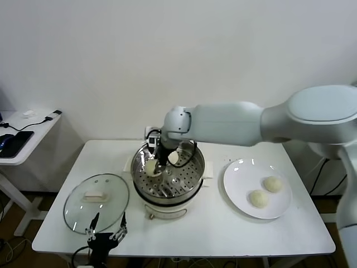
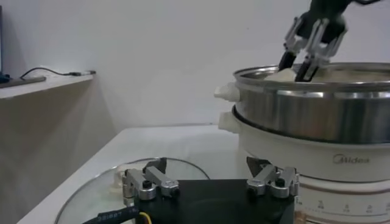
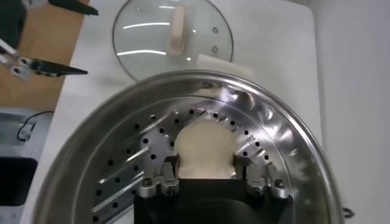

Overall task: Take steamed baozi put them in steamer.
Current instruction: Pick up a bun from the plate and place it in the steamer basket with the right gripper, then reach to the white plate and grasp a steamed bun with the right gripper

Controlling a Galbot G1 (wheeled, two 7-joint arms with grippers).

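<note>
My right gripper (image 1: 157,164) reaches down into the steel steamer (image 1: 195,174) and is shut on a cream baozi (image 3: 204,146), which sits low on the perforated floor at the pot's left side. A second baozi (image 1: 173,158) lies in the steamer just right of the gripper. Two more baozi (image 1: 258,198) (image 1: 273,183) lie on the white plate (image 1: 237,176) to the right. My left gripper (image 1: 106,233) is open and empty, parked low at the table's front edge near the lid. The left wrist view shows the right gripper (image 2: 298,66) over the steamer (image 2: 317,109).
The glass lid (image 1: 96,202) with its white handle lies flat on the table left of the steamer, also in the right wrist view (image 3: 173,36). A side table (image 1: 22,134) with cables stands at the far left. A white wall is behind.
</note>
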